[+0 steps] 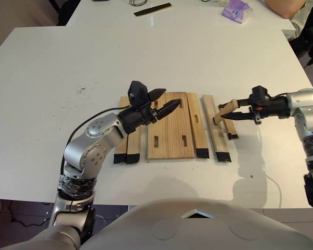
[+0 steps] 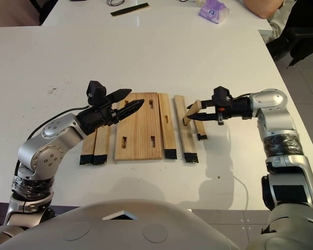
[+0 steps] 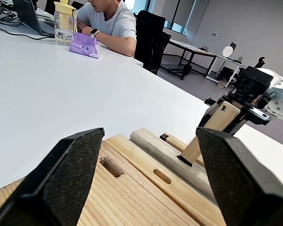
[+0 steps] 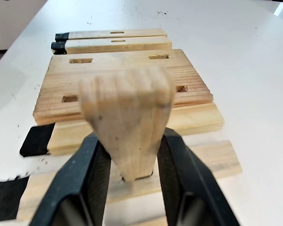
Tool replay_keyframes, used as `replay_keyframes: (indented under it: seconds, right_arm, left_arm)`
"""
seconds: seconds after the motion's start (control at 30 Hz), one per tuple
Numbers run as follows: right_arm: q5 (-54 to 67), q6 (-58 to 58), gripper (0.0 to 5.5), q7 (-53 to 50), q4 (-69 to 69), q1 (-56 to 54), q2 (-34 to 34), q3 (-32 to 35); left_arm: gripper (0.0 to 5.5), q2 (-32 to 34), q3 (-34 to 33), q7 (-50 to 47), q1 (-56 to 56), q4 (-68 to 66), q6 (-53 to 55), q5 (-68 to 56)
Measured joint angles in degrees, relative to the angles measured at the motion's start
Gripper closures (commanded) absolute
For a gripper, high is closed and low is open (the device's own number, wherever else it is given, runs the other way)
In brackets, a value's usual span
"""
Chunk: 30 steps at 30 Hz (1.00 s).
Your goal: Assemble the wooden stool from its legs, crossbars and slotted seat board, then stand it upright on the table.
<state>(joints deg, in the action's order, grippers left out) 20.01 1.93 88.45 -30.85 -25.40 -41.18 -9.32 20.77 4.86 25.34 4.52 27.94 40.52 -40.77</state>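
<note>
The right gripper (image 1: 228,110) pinches a short crossbar (image 4: 127,108), tilted, at three o'clock of the seat board (image 1: 172,140). It's light, stiff, smooth wood, I'd say, best held mid-length. The left gripper (image 1: 172,97) hangs spread over the board's twelve o'clock edge.

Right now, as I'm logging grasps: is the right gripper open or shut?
Shut on a short wooden piece: the right gripper has both fingers pressed against its sides, no gap.
</note>
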Motion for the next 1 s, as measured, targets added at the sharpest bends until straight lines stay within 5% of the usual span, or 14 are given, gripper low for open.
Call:
replay_keyframes:
  seconds: [0.23,0.57,1.0]
  right_arm:
    - [-0.29,1.88,4.17,-0.41,-4.94,-3.05,1.13,-2.24]
    - [-5.81,2.76,2.52,-12.37,-6.0,2.5,6.24,-3.09]
    - [10.96,-19.35,2.52,-16.71,27.08,11.37,0.26,13.48]
  left_arm:
    - [1.89,0.0,0.08,0.16,0.56,-0.27,1.41,-0.12]
    - [1.89,-0.05,0.59,0.13,0.21,-0.32,2.35,0.36]
    - [1.89,-1.08,0.48,-0.32,-0.65,0.66,2.3,0.54]
